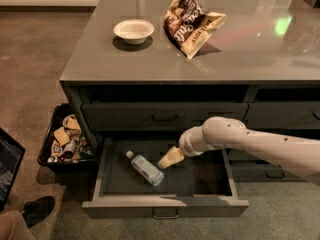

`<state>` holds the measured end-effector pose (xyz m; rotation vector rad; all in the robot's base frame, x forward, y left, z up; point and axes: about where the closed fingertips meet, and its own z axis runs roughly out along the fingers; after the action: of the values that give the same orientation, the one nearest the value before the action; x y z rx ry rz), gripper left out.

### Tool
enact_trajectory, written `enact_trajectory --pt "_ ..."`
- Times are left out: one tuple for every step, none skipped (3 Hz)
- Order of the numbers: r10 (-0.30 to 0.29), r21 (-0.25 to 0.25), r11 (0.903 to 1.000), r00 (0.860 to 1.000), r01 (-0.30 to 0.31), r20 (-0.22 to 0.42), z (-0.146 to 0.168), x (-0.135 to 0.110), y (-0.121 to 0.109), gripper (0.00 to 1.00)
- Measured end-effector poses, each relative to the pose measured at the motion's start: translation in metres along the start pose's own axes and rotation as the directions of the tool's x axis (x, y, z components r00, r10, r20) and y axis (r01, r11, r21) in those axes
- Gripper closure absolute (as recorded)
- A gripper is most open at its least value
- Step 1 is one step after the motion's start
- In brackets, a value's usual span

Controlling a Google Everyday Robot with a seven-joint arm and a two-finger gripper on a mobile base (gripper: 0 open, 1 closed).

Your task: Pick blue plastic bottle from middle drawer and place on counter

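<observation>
The blue plastic bottle [145, 168] lies on its side in the open middle drawer [165, 202], white cap pointing up-left. My gripper [168, 159] hangs inside the drawer just right of the bottle, its tan fingers pointing down-left toward the bottle's base, a small gap away. The white arm reaches in from the right. The counter [150, 59] is the grey glossy top above the drawers.
A white bowl [133, 30] and a crinkled snack bag [192, 21] sit on the counter. A black bin [65, 141] of wrappers stands on the floor left of the cabinet. A shoe [37, 209] and a dark screen edge show at the lower left.
</observation>
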<state>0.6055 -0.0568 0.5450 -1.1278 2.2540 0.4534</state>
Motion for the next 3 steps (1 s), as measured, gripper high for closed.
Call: enact_trajectory --pt "-0.004 -0.026 0.9997 1.000 0.004 0.013 0.026 0.015 0.008 0.00" --pt "0.001 -0.051 0.9987 1.000 0.000 0.018 0.063 0.029 0.013 0.00" --pt "-0.003 -0.078 0.9969 1.000 0.005 0.020 0.103 0.036 0.020 0.00"
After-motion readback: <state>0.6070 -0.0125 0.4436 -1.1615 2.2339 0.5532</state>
